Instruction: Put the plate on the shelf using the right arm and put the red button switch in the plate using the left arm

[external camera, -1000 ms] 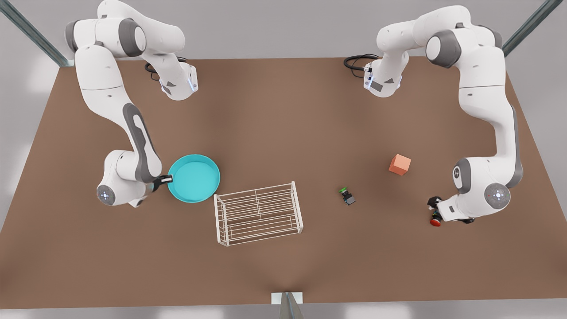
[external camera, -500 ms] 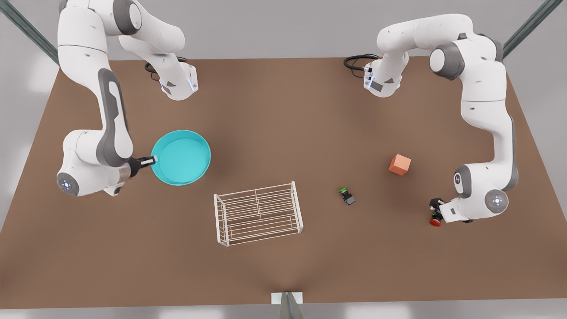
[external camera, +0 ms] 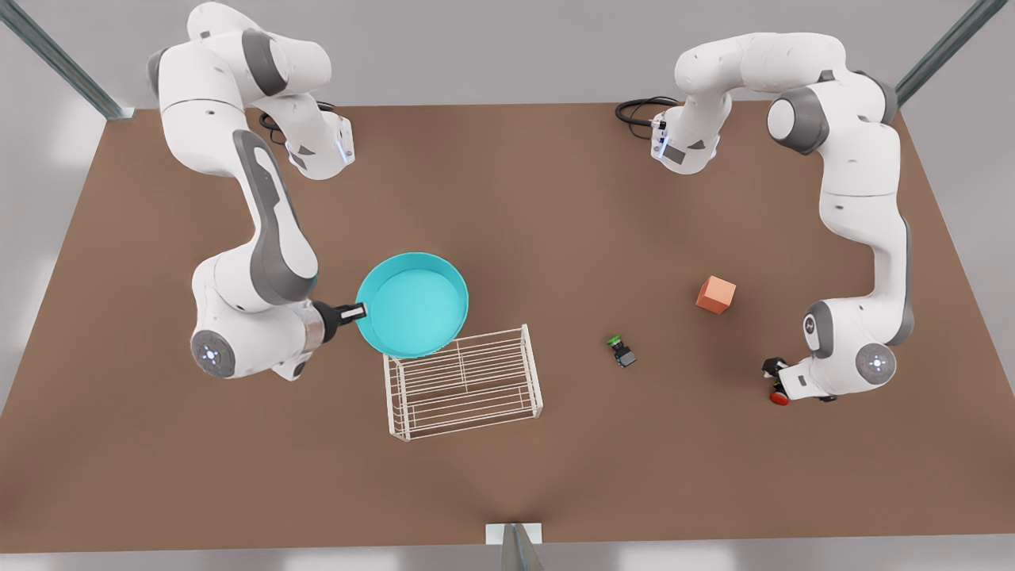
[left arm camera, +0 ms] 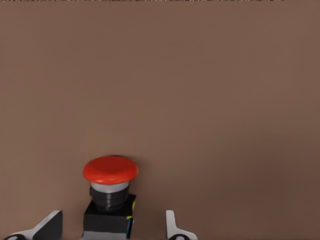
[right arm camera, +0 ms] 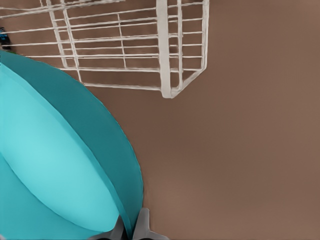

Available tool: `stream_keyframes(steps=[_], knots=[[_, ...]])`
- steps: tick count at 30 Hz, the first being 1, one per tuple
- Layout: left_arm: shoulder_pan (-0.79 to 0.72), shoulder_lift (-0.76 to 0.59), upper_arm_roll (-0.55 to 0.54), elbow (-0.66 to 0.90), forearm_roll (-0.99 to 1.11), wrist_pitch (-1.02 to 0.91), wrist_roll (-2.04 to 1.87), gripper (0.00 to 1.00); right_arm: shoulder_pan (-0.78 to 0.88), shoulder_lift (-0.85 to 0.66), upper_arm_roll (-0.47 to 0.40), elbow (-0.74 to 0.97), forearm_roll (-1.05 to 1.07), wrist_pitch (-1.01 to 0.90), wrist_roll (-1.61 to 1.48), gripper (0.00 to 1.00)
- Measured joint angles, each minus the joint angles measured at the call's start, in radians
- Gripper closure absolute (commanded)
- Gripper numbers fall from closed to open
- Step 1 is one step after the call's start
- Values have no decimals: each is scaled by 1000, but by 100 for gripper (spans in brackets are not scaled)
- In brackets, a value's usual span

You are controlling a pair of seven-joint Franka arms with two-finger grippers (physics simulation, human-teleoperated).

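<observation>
Right gripper (external camera: 354,312) is clamped on the rim of the plate (external camera: 414,305), the rim pinched between its fingers (right arm camera: 142,225). Plate is held in the air, its edge overlapping the far corner of the shelf (external camera: 464,383) on the front view's left. Left gripper (external camera: 775,379) is well apart from the shelf, on the front view's right, fingers spread either side of the red button switch (left arm camera: 110,195) without touching it. Switch stands on the table (external camera: 507,476).
</observation>
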State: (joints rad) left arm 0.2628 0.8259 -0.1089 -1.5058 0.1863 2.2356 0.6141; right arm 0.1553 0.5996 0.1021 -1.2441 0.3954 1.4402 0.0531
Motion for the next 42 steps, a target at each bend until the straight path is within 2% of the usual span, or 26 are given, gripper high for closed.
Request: stream_keyframes(steps=[2, 3, 8, 12, 13, 14, 16, 20, 24, 26, 27, 29, 30, 35, 39, 42], knots=[[0, 0, 0, 0, 11, 3, 2, 8, 16, 43, 10, 22, 3, 69, 40, 87], [0, 0, 0, 0, 14, 5, 2, 16, 26, 57, 13, 26, 5, 105, 58, 87], [1, 3, 1, 1, 23, 9, 5, 17, 65, 126, 33, 53, 8, 283, 144, 87], [1, 7, 2, 0, 26, 10, 6, 46, 74, 153, 34, 56, 8, 397, 197, 87], [1, 7, 3, 3, 27, 11, 5, 54, 75, 157, 34, 56, 8, 418, 208, 81], [1, 6, 2, 9, 29, 12, 3, 61, 75, 160, 35, 56, 6, 434, 220, 0], [0, 3, 2, 15, 36, 14, -3, 72, 75, 163, 37, 56, -4, 459, 245, 0], [5, -12, 1, 23, 38, 12, -17, 73, 74, 150, 40, 56, -30, 479, 297, 0], [4, -45, -17, 81, -3, -42, -29, 74, 25, -97, 35, 75, -30, 310, 326, 0], [2, -70, -46, 102, -32, -80, -40, 74, 23, -247, 47, 57, -148, 182, 319, 0], [0, -86, -69, 106, -41, -102, -50, 74, 4, -301, 47, -9, -209, 138, 309, 0], [-2, -121, -114, 110, -52, -148, -75, 74, -120, -463, 46, -325, -288, 147, 276, 0], [-3, -135, -135, 110, -55, -171, -89, 74, -188, -491, 45, -405, -314, 161, 257, 0], [-4, -214, -300, 129, -60, -287, -207, 74, -345, -291, 41, -476, -372, 286, 176, 0], [-5, -243, -483, 145, -61, -373, -353, 74, -356, -226, 49, -445, -389, 358, 138, 0], [-114, -241, -549, 203, -60, -411, -499, 74, -347, -194, 53, -415, -394, 388, 115, 0]])
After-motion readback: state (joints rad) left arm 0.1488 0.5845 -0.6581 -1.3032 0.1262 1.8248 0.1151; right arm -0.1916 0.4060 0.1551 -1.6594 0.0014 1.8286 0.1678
